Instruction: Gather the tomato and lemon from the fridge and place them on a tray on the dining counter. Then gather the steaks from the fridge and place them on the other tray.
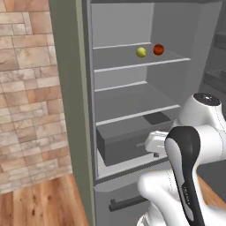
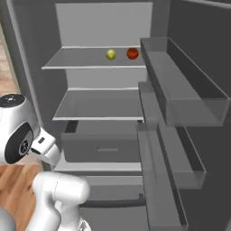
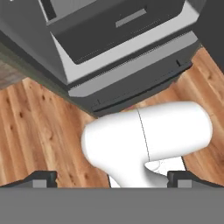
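Lemon beside tomato, upper fridge shelf.

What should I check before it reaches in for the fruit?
1. Fridge door open: ok.
2. Lemon and tomato on the top shelf, side by side, apart: ok.
3. Way to that shelf unblocked: ok.
4. Gripper open, holding nothing: ok.
5. Gripper aimed at the fruit: not ok, it looks down at the fridge drawer and wooden floor.
6. Steaks found: cannot tell.
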